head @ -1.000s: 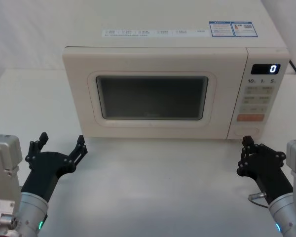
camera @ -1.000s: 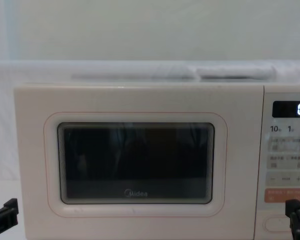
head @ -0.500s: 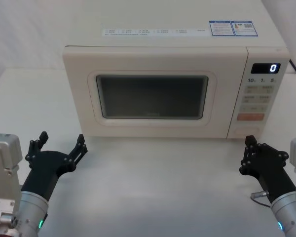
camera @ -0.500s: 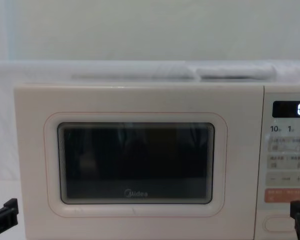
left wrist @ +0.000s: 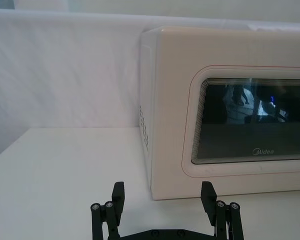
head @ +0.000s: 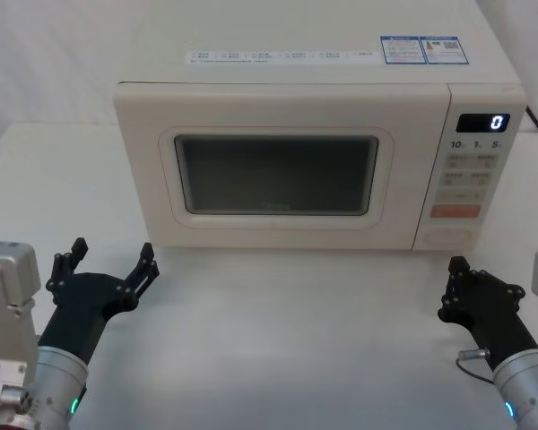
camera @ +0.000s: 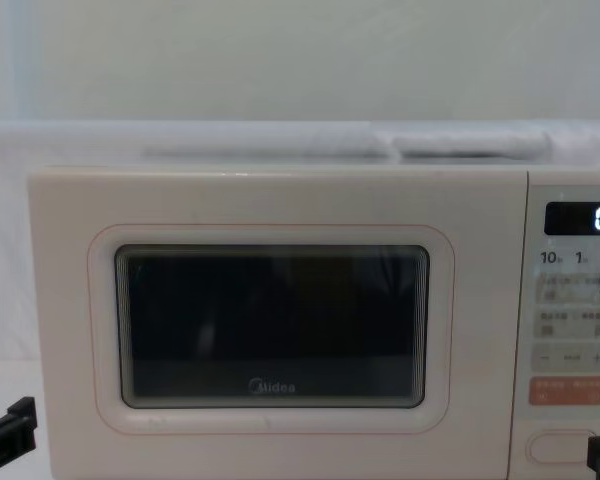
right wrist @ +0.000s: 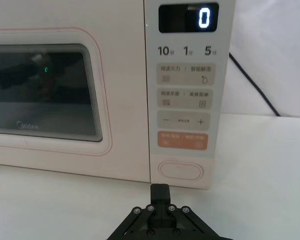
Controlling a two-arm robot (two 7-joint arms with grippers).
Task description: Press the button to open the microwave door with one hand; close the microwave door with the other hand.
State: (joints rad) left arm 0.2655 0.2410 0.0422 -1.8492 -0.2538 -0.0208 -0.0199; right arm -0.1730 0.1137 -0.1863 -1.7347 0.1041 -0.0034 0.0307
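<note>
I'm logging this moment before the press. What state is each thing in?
microwave door: shut flush.
button: not pressed, nothing touching it.
display: lit, showing 0.
left gripper: open, holding nothing, on the table side left of the door.
right gripper: shut, empty, short of the button.

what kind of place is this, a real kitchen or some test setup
Most likely a staged test setup, not a lived-in kitchen: a lone Midea microwave sits on a plain white table against a white draped backdrop, with nothing else of a kitchen around it.
</note>
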